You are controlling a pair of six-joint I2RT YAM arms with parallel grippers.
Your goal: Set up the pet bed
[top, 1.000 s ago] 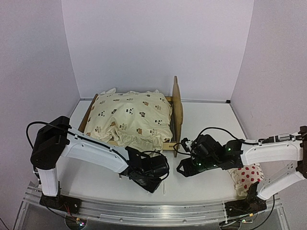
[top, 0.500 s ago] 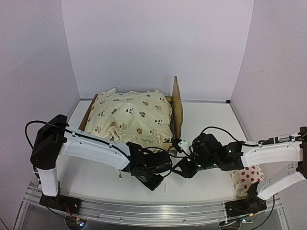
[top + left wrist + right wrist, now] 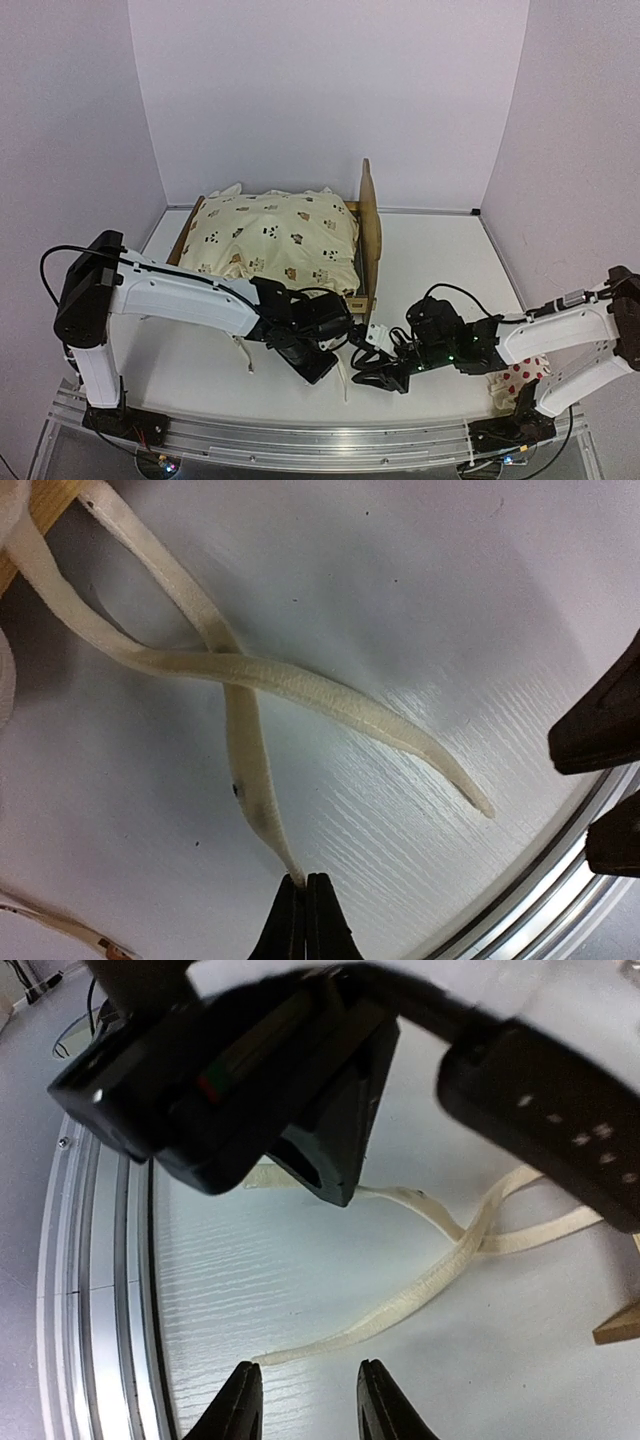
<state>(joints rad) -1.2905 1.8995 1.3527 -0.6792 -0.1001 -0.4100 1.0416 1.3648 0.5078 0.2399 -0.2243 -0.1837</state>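
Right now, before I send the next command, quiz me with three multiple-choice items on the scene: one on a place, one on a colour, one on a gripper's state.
1. Where does the animal-print cushion lie?
A. on the pet bed
B. on the bare table right of the bed
C. hanging from the right gripper

2. What colour are the dots on the small white pillow?
A. blue
B. green
C. red

3. How is the left gripper set?
A. wide open over the table
B. shut on the end of a cushion tie
C. shut on the headboard

Answers:
1 A: the cushion fills the frame between its end boards.
2 C: the dots read red in the top view.
3 B: in the left wrist view the fingertips are pinched together on the strip's tip.
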